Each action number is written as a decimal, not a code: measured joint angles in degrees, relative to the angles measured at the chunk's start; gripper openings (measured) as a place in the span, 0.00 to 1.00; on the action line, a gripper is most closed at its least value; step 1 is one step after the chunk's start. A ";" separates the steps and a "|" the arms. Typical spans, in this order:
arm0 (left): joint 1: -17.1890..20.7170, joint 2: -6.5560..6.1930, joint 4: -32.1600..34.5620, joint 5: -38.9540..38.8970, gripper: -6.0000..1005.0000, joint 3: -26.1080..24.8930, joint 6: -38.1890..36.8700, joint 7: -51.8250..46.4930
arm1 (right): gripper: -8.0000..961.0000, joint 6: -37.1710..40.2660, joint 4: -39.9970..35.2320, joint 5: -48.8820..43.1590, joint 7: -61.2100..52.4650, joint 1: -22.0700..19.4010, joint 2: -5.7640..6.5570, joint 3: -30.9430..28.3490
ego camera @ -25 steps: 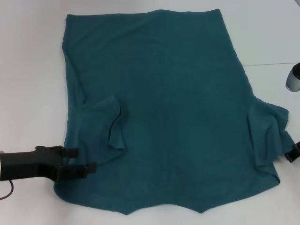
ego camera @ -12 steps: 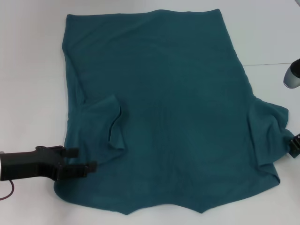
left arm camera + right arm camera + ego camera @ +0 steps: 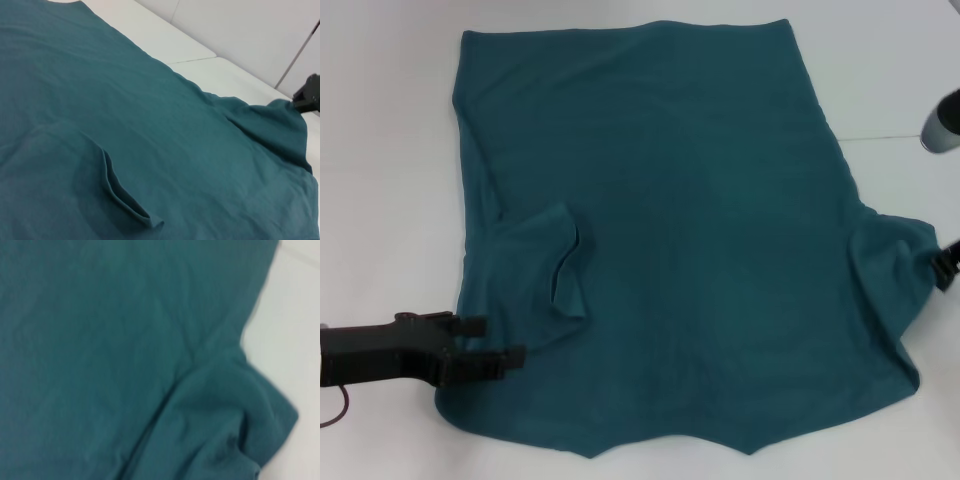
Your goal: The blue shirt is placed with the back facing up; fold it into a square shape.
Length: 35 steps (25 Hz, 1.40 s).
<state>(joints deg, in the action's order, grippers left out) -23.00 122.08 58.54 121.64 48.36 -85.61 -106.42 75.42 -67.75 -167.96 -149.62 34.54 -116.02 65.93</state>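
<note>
Two grippers flank the blue shirt [image 3: 670, 230], which lies spread plain side up on the white table [image 3: 380, 150]. Nearest, the left gripper [image 3: 498, 340] rests unclenched at its folded-in left sleeve. Farther right, the right gripper [image 3: 945, 265] pinches the right sleeve's edge.

I see a plain white table [image 3: 380, 150] filling my head view, matte and evenly lit, with only soft shadow on it. A thin seam [image 3: 895, 136] crosses the tabletop on the far right side, and the left wrist view shows the same joint [image 3: 192, 60] where two white slabs meet. Behind the table's far edge in that view stands a pale grey wall [image 3: 250, 30] with a darker vertical strip [image 3: 299, 52] running up it.
</note>
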 joint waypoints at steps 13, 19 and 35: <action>0.32 -0.11 0.00 0.00 0.83 -0.15 0.44 -0.01 | 0.03 0.16 -7.80 -0.20 2.13 1.94 -1.81 16.47; 0.52 -0.17 0.00 0.00 0.82 -0.26 0.45 -0.05 | 0.03 1.10 -7.96 -0.26 4.91 4.56 -2.62 21.04; 0.81 -0.28 0.00 0.00 0.82 -0.29 0.61 0.07 | 0.03 8.38 -6.28 -0.35 5.88 6.94 -2.46 21.68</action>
<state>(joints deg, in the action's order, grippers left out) -22.18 121.80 58.54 121.64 48.07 -84.99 -106.35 83.80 -74.03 -168.31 -143.74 41.49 -118.48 87.61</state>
